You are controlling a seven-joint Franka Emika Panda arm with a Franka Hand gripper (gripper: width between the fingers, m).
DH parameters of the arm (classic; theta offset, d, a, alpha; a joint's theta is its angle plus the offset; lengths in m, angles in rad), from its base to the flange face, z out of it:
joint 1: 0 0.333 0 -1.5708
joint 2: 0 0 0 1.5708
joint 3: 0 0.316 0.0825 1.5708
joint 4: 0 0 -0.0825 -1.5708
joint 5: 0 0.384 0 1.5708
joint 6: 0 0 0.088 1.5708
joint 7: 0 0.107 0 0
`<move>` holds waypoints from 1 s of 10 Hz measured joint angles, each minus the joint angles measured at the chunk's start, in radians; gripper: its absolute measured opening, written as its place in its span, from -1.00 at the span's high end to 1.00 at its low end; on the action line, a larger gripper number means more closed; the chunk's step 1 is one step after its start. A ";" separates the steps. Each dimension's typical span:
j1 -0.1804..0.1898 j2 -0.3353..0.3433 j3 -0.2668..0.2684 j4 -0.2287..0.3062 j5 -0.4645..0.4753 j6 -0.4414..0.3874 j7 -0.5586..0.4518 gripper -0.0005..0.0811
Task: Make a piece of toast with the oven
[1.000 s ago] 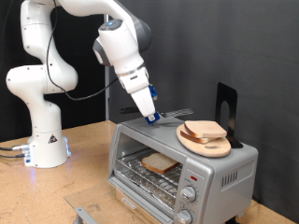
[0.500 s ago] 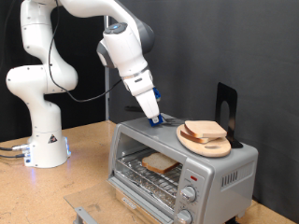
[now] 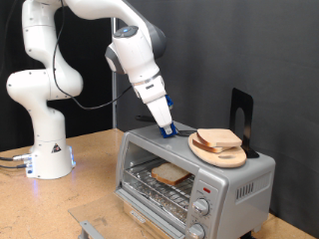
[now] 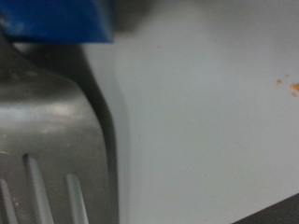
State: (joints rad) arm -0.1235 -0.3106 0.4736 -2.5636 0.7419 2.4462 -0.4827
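The oven (image 3: 189, 169) looks like brushed silver metal with a glossy glass door, its top smooth and matt grey. A slotted metal spatula (image 4: 42, 159) shows a dull sheen. The round board (image 3: 214, 151) near the oven top's right edge looks like pale wood, and the desk (image 3: 90, 169) is matt wood grain.

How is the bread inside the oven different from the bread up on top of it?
The tan bread slice on the wire rack lies alone inside the silver toaster oven. The two tan bread slices on the round wooden board rest on the oven's roof, beside the robot's gripper. All look pale with darker crusts.
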 joint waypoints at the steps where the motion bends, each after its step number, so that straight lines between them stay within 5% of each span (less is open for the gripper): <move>1: 0.000 0.001 0.010 -0.001 -0.004 0.030 -0.011 -0.99; 10: 0.022 -0.010 0.042 0.000 0.029 0.097 -0.159 -0.99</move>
State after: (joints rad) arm -0.1015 -0.3206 0.5152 -2.5640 0.7710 2.5436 -0.6420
